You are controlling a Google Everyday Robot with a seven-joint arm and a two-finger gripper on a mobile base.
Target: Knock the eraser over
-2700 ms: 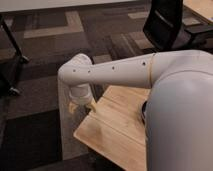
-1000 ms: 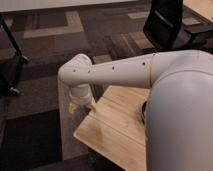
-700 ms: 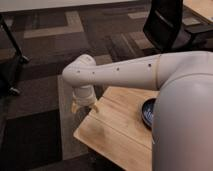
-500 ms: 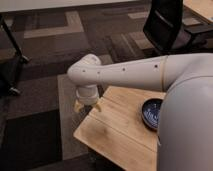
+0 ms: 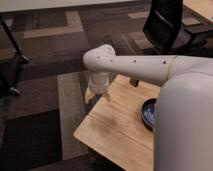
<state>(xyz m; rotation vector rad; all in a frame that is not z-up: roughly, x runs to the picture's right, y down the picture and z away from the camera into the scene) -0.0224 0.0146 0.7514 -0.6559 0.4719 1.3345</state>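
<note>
A small dark block [image 5: 134, 81], likely the eraser, stands at the far edge of the light wooden table [image 5: 117, 127]. The white arm hides its top. My gripper [image 5: 95, 95] hangs down from the white wrist [image 5: 100, 60] over the table's far left corner. It is about a hand's width to the left of the dark block and not touching it. A dark blue bowl [image 5: 148, 113] sits on the table to the right, partly hidden by my white body [image 5: 185, 125].
A black office chair [image 5: 165, 25] stands behind the table at the upper right. Black stand legs [image 5: 14, 47] are at the left on the grey patterned carpet. The table's left edge drops to the floor just under the gripper.
The arm has swung back and to the right, and the wrist has shifted right. That has uncovered the blue bowl, the dark block and more of the tabletop.
</note>
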